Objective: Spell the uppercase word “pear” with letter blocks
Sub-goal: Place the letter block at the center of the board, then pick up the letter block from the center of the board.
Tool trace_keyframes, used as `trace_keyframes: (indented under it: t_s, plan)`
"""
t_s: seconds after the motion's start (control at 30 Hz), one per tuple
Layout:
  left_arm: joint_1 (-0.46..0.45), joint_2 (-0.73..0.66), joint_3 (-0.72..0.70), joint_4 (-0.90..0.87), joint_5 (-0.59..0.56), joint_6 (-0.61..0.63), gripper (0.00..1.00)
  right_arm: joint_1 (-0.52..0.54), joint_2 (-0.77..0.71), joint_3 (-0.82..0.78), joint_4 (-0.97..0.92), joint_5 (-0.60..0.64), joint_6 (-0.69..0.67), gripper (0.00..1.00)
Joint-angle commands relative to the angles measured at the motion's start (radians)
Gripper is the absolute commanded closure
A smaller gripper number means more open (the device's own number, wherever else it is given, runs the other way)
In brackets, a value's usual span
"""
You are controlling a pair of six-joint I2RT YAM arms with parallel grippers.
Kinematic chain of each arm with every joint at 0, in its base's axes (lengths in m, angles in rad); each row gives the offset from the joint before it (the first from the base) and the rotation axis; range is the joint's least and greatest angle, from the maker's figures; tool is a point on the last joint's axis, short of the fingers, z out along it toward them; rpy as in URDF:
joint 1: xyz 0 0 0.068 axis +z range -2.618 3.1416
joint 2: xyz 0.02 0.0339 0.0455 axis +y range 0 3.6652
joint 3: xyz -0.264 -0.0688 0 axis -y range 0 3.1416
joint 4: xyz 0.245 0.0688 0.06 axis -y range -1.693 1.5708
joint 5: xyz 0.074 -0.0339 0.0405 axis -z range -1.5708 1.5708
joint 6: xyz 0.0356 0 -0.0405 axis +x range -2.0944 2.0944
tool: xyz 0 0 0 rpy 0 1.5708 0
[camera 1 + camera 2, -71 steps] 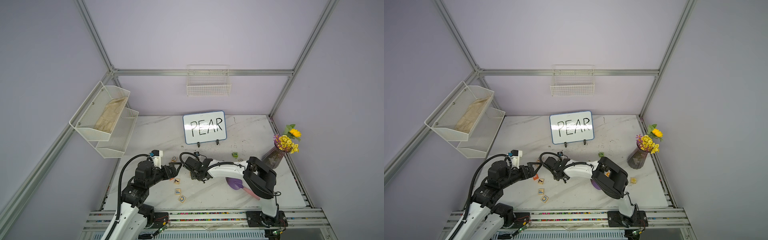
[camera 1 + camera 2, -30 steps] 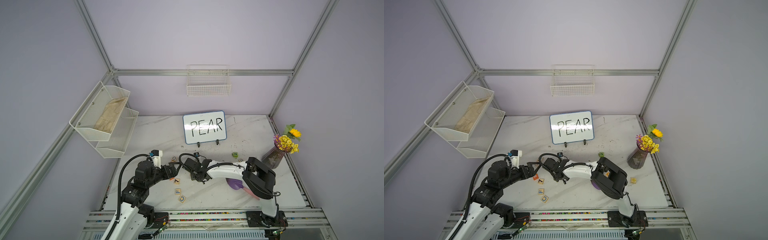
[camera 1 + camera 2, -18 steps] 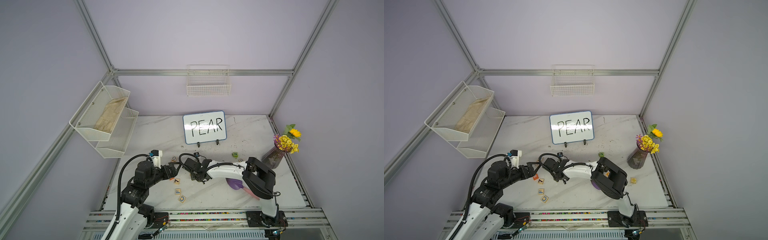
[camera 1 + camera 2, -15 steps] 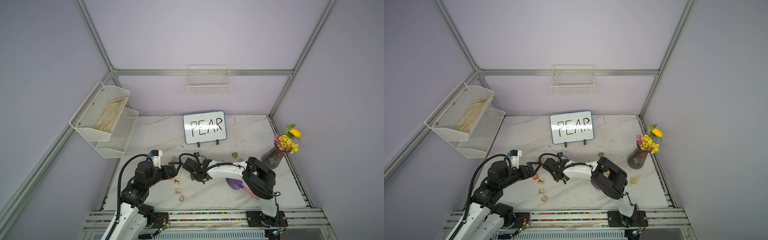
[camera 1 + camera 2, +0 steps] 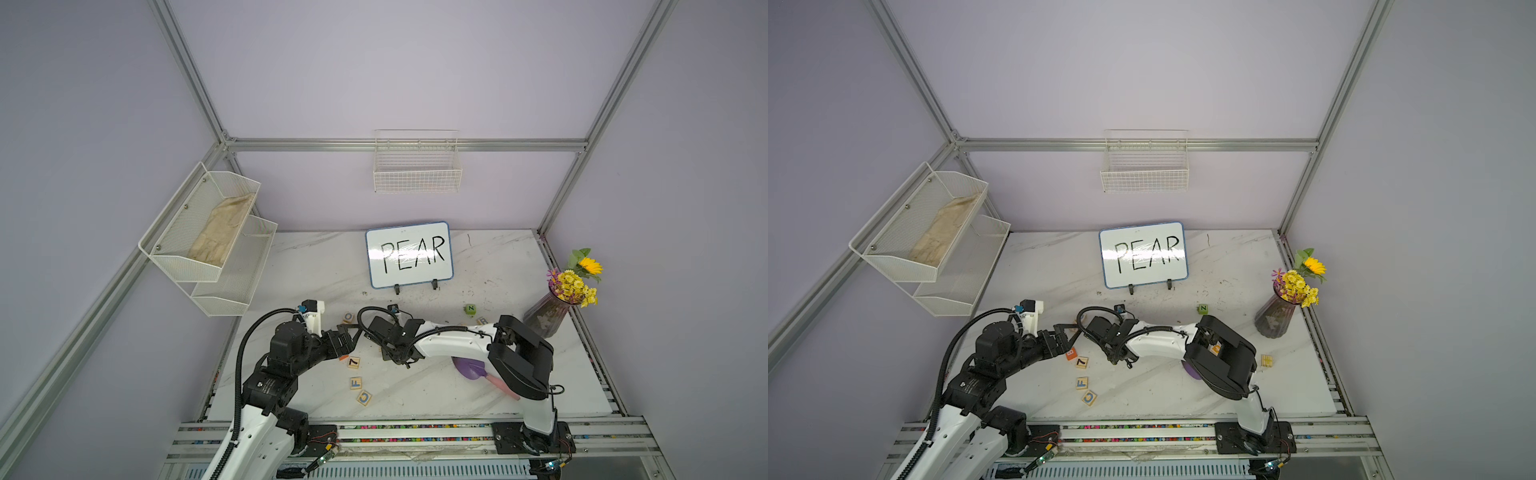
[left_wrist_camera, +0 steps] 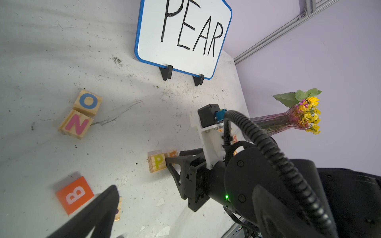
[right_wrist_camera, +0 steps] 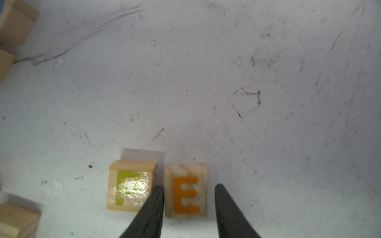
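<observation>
Right pincer [image 7: 188, 186] released, its tips straddling the E block [image 7: 185, 193]. This block rests on the table [image 7: 226, 61] just beside the P block [image 7: 132, 185], toward the front edge and left of centre. Left pincer [image 5: 348, 334]: open and empty.

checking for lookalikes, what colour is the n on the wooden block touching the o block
Pink on the wooden N block, clearest in the left wrist view.

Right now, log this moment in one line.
right gripper: open, astride E block | E block: on table beside P block | spelled: PE
</observation>
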Motion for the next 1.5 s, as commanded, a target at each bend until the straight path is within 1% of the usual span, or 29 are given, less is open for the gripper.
trace_keyframes:
  t_s: [0.0, 0.27, 0.37, 0.43, 0.53, 0.67, 0.73, 0.83, 0.93, 1.03, 1.13, 1.27, 1.47]
  plan:
    - [0.001, -0.002, -0.026, 0.015, -0.001, 0.020, 0.00, 0.010, -0.051, 0.028, -0.060, 0.041, 0.008, 0.56]
    - [0.001, 0.005, -0.020, 0.018, -0.005, 0.023, 0.00, 0.016, -0.130, 0.038, -0.107, 0.104, 0.001, 0.56]
    - [0.002, 0.021, -0.019, 0.038, -0.008, 0.021, 0.00, 0.010, -0.171, 0.038, -0.119, 0.149, -0.030, 0.53]
    - [0.001, 0.045, -0.019, 0.067, 0.000, 0.018, 0.00, -0.014, -0.196, 0.033, -0.131, 0.158, -0.045, 0.53]
    - [0.001, 0.105, -0.007, 0.115, 0.030, 0.021, 0.00, -0.075, -0.237, 0.004, -0.127, 0.136, -0.064, 0.53]
    - [-0.018, 0.212, 0.041, 0.195, 0.049, 0.035, 0.00, -0.165, -0.290, -0.040, -0.128, 0.117, -0.099, 0.52]
    - [-0.047, 0.277, 0.064, 0.256, 0.054, 0.032, 0.00, -0.205, -0.315, -0.058, -0.130, 0.112, -0.120, 0.52]
    - [-0.137, 0.403, 0.118, 0.332, 0.034, 0.043, 0.00, -0.273, -0.350, -0.091, -0.129, 0.099, -0.150, 0.51]
    - [-0.243, 0.546, 0.214, 0.353, -0.008, 0.081, 0.00, -0.333, -0.370, -0.123, -0.127, 0.082, -0.196, 0.49]
    - [-0.292, 0.663, 0.306, 0.362, -0.003, 0.098, 0.00, -0.378, -0.377, -0.155, -0.122, 0.078, -0.281, 0.47]
    - [-0.311, 0.725, 0.352, 0.384, -0.010, 0.100, 0.00, -0.422, -0.375, -0.185, -0.110, 0.051, -0.375, 0.46]
    - [-0.317, 0.760, 0.374, 0.404, -0.013, 0.084, 0.00, -0.484, -0.369, -0.234, -0.085, -0.083, -0.511, 0.45]
    - [-0.332, 0.790, 0.395, 0.403, -0.028, 0.063, 0.00, -0.553, -0.404, -0.313, -0.046, -0.196, -0.629, 0.43]
